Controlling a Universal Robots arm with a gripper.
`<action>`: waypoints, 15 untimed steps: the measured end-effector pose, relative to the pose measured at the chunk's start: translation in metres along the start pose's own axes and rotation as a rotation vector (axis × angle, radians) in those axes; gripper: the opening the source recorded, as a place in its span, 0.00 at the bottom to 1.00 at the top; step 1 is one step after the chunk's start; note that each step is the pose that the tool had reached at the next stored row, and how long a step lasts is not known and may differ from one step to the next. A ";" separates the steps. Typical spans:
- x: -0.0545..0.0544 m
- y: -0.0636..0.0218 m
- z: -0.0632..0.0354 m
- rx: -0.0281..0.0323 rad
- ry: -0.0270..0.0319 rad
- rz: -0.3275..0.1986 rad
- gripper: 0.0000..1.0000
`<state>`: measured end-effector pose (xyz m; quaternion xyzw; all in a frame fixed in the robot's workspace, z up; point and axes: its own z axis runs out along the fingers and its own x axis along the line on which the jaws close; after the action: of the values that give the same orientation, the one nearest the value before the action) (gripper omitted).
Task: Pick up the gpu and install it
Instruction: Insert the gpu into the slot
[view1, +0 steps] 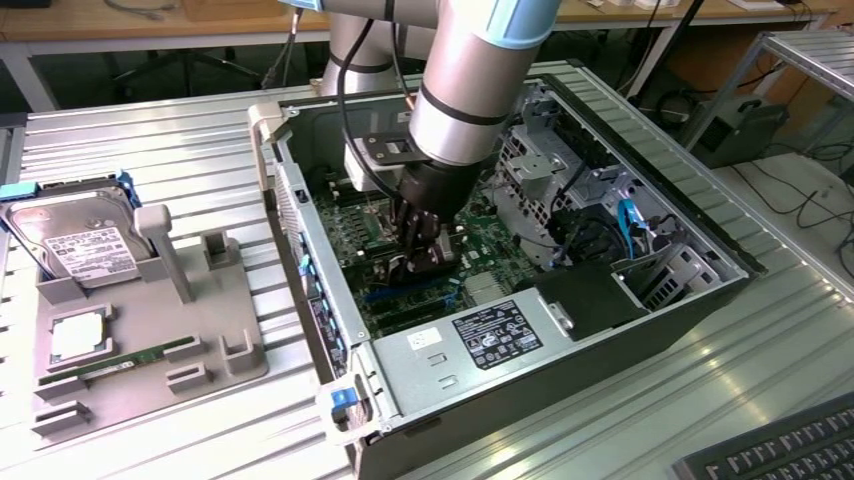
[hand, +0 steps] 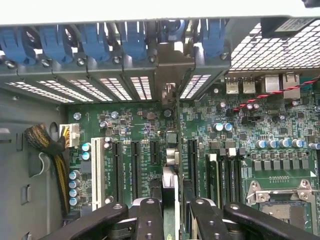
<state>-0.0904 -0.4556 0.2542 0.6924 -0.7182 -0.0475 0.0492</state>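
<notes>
The arm (view1: 467, 90) is reaching down into the open computer case (view1: 694, 230) lying on the ribbed metal worktop (view1: 174, 140). Its tool (view1: 420, 265) is hanging low over the green motherboard (hand: 250, 125), near the middle of the case.

In the wrist view the tool (hand: 172, 212) is gripping the gpu (hand: 171, 175) - the thin card is showing edge-on between the two black fingers (hand: 150, 220), standing upright over the board. It is lying in line with the black expansion slots (hand: 135, 170), and its metal bracket end is sitting against the case's rear wall, among the blue slot clips (hand: 95, 40). Whether the card's edge is seated in a slot I cannot tell.

In the exterior view, at about nine o'clock from the case, a grey holder (view1: 147, 330) is standing on the worktop - it is carrying a silver hard drive (view1: 80, 245) at its twelve o'clock end and a narrow green memory stick (view1: 120, 358) nearer six o'clock. At the case's six o'clock end the power supply (view1: 494, 335) is showing its label.
</notes>
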 end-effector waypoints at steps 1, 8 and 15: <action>0.000 0.0000 0.0000 0.0000 -0.0002 0.000 0.26; -0.001 -0.0002 0.0001 -0.0002 -0.0001 0.000 0.26; -0.001 -0.0008 0.0015 -0.0002 -0.0001 0.000 0.26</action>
<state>-0.0897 -0.4548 0.2526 0.6924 -0.7182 -0.0476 0.0493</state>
